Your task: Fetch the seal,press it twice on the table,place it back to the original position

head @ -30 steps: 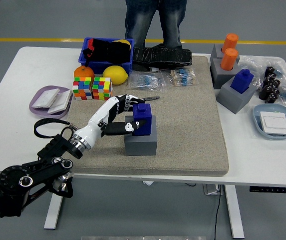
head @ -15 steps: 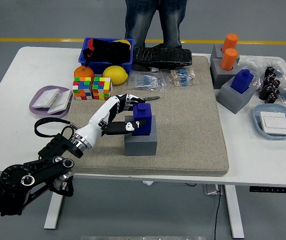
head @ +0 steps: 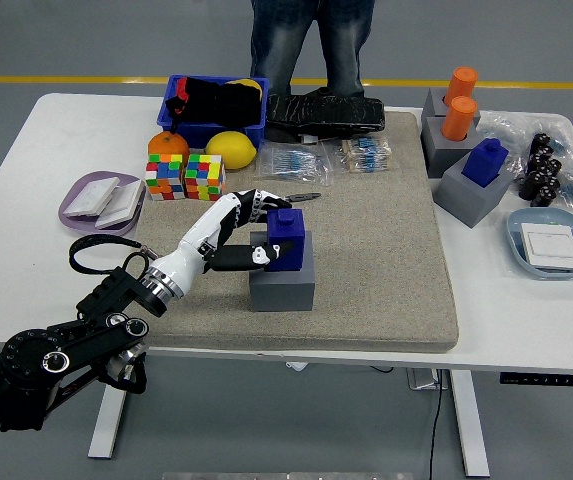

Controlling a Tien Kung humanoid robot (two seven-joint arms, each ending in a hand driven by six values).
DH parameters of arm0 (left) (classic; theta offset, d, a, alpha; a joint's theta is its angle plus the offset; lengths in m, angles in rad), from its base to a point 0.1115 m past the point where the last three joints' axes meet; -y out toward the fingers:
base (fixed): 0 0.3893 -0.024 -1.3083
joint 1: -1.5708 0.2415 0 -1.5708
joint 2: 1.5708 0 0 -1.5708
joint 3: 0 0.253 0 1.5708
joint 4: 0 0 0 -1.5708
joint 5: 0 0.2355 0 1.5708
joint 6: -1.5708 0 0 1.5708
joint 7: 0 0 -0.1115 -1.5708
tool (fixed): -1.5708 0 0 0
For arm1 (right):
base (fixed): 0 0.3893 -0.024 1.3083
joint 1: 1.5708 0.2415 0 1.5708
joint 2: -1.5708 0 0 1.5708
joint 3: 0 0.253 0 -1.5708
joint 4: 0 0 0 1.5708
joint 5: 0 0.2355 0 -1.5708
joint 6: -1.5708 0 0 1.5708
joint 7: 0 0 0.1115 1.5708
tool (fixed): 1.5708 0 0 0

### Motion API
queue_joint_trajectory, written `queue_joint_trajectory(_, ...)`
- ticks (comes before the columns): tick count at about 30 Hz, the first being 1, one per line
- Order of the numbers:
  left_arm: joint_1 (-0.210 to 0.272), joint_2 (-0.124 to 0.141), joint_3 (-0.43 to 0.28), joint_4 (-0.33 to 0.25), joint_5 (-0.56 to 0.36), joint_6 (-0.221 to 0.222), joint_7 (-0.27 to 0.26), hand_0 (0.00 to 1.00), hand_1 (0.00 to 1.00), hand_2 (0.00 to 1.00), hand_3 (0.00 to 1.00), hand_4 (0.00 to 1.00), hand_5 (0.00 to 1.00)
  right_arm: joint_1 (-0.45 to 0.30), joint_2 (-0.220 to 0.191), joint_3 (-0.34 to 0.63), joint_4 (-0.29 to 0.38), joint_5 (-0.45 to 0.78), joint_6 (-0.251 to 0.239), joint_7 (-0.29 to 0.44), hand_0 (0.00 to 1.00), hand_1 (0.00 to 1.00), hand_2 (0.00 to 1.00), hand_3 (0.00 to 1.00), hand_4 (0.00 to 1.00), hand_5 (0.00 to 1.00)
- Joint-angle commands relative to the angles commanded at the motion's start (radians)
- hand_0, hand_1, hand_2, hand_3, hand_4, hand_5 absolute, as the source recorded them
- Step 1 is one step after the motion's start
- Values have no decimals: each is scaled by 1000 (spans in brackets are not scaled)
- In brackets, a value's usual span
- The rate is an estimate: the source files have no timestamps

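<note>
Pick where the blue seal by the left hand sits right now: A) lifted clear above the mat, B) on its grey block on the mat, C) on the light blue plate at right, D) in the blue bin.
B: the blue seal sits on top of the grey block on the tan mat, with the left hand wrapped around its left side, thumb in front and fingers behind it.

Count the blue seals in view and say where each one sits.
2. One blue seal sits on the grey block mid-mat, the left hand around it. The other blue seal sits on a grey block at the mat's right edge.
</note>
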Motion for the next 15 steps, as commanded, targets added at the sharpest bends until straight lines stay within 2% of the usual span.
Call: queue_joint_trajectory(15, 0, 6, 12, -4, 21, -2, 4, 629, 443, 469, 594, 639, 2, 1, 0, 3, -1, -1, -2, 2, 797, 704, 671, 675, 847, 485)
